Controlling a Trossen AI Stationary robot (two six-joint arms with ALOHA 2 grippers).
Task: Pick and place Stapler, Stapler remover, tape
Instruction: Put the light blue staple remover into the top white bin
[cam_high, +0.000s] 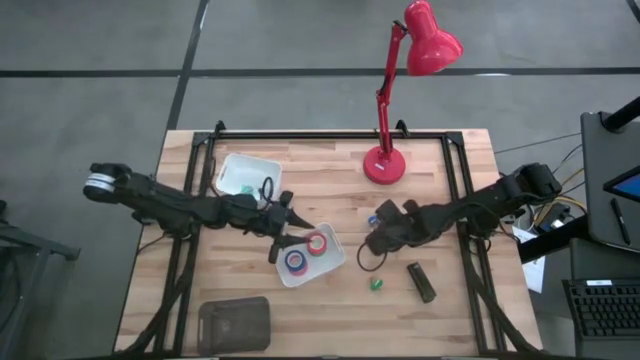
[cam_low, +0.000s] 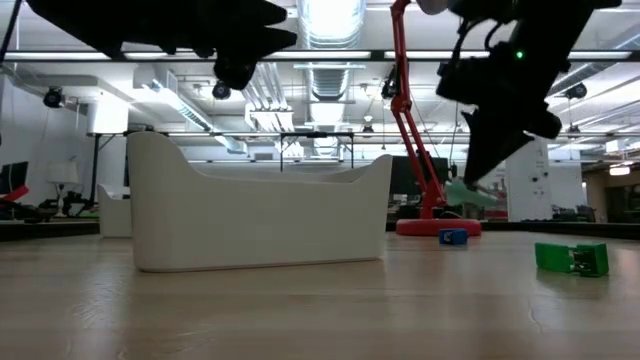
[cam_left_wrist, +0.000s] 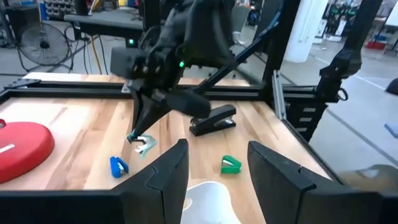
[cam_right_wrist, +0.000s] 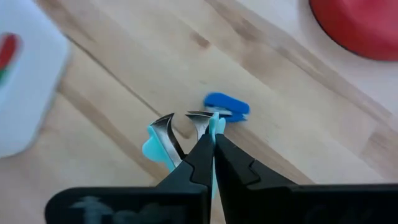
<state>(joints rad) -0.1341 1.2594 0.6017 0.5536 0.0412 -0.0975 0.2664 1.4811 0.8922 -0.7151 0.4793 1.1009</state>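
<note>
Right gripper (cam_right_wrist: 211, 146): jaws clamped on staple remover (cam_right_wrist: 163, 142), lifted clear of table.
Left gripper (cam_high: 288, 232): jaws wide, empty.
Next: carry remover over tray (cam_high: 336, 262).

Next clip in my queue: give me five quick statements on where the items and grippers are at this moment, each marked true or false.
1. The right gripper is shut on the staple remover, a pale teal one. True.
2. The stapler sits in a bin. False: it lies on the table, to the right of the bins.
3. A blue roll and a red roll lie in the near white bin. True.
4. The left gripper is holding a roll. False: its fingers are open and empty, above that bin.
5. The red lamp lies toppled on the table. False: it stands upright on its base.
</note>
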